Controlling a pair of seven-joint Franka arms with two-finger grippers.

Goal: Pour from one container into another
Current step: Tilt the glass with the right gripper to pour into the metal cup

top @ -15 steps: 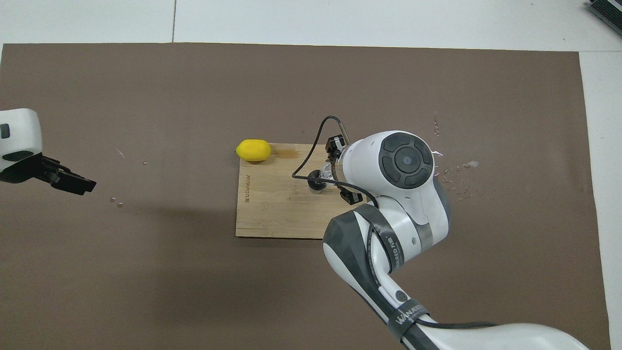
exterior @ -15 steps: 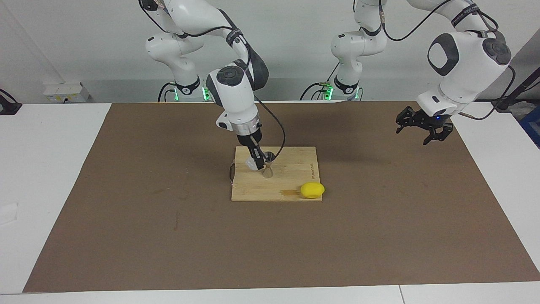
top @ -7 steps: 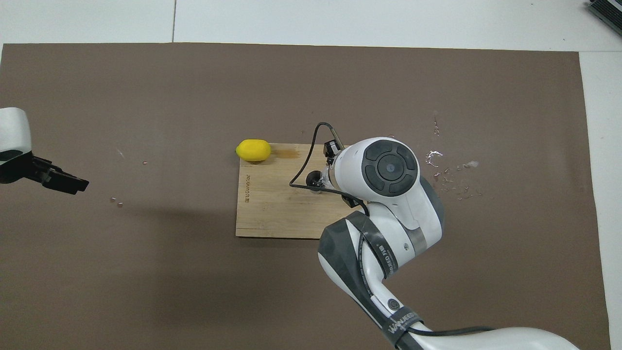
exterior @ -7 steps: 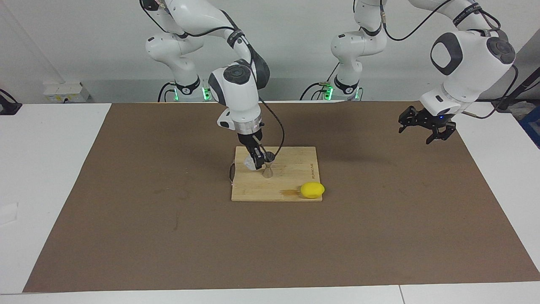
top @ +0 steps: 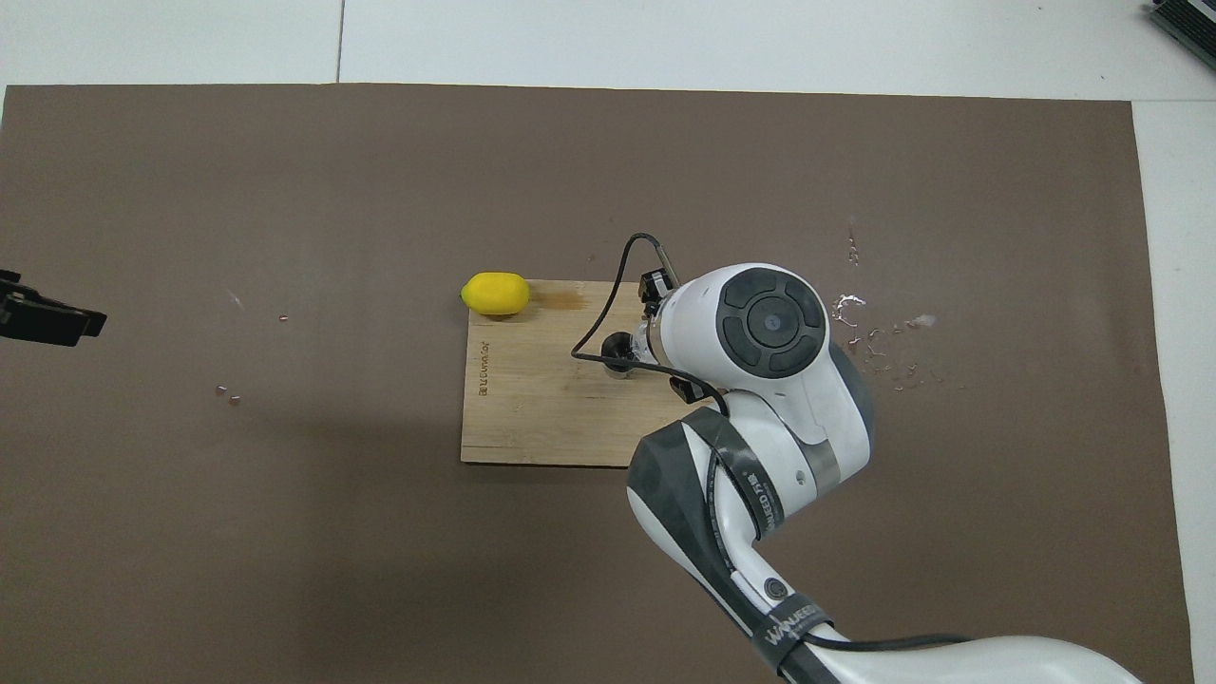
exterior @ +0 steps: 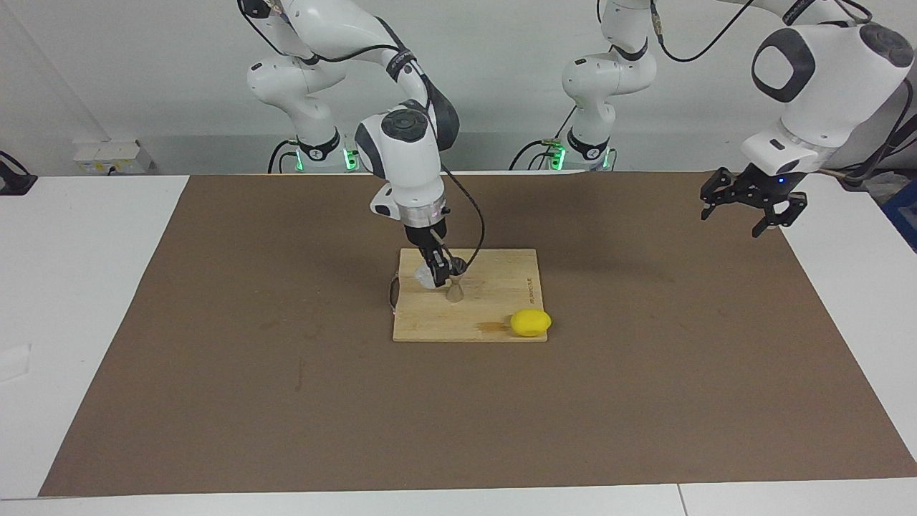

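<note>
Right pincer [exterior: 438, 273], clamped on the tilted glass cup [exterior: 425, 277] above the jigger [exterior: 455, 283], may overshoot its narrow mouth, wetting the cutting board [exterior: 494, 287]; left pincer [exterior: 749, 208] moves away, spread wide, empty.

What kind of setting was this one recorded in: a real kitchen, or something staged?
Probably a robotics lab bench, not a kitchen: a white table under a brown mat, a bare pale wall, and only a cutting board with a lemon.

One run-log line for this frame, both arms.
right pincer: shut on glass cup, tipped over jigger | left pincer: open, withdrawing toward mat's edge | lemon: on board corner
</note>
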